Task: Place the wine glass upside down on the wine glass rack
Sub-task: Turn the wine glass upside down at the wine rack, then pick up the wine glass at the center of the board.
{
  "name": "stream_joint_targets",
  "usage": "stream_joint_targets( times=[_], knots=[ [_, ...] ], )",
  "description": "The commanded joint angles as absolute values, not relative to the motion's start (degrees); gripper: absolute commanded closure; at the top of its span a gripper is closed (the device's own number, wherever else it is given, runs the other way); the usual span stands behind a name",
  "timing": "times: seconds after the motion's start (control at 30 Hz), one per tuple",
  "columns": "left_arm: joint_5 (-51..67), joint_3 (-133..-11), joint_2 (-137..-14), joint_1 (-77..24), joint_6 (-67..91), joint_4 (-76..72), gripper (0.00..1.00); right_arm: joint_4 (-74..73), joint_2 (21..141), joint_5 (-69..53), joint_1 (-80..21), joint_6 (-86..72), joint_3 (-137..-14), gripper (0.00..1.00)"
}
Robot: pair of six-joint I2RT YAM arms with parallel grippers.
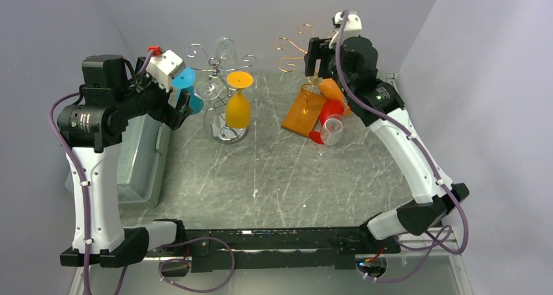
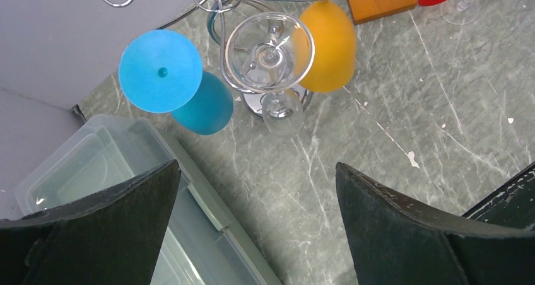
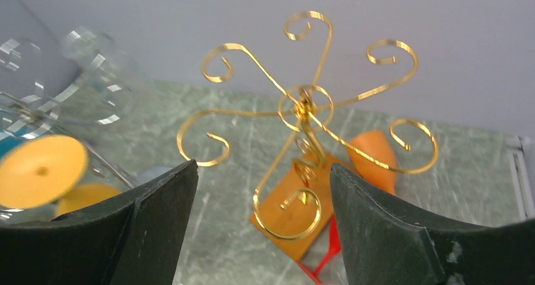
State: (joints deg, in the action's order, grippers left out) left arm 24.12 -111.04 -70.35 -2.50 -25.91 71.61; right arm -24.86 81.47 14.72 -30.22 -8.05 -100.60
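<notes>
Top external: right gripper (image 1: 315, 65) up high at the gold rack (image 1: 295, 47), jaws spread, nothing between them; clear wine glass (image 1: 332, 128) not racked, on the table (image 1: 261, 177) well below the pincer and back toward the arm bases, just beside the red glass (image 1: 330, 109), looks roughly upright, rim up, not sure; right arm clearly nearer, reached far forward and raised; left gripper (image 1: 180, 106) spread wide, empty, beside the silver rack (image 1: 222, 60)

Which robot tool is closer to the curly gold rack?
Right. The right tool is close up to the gold rack, pointing at its middle. The left tool is far off on the other side, by the silver rack and blue glass.
</notes>
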Motion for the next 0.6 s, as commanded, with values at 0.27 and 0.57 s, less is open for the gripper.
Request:
stream_joint_targets(
  times=[0.27, 0.57],
  knots=[
    [26.2, -109.3, -69.6, -2.6, -26.3, 71.4, 0.01, -32.7, 85.4, 15.3, -26.7, -7.8, -102.5, 0.31],
    [27.4, -110.4, -70.3, -2.6, -26.4, 72.0, 0.01, -31.6, 74.9, 16.7, -26.1, -12.2, -87.5, 0.35]
  ],
)
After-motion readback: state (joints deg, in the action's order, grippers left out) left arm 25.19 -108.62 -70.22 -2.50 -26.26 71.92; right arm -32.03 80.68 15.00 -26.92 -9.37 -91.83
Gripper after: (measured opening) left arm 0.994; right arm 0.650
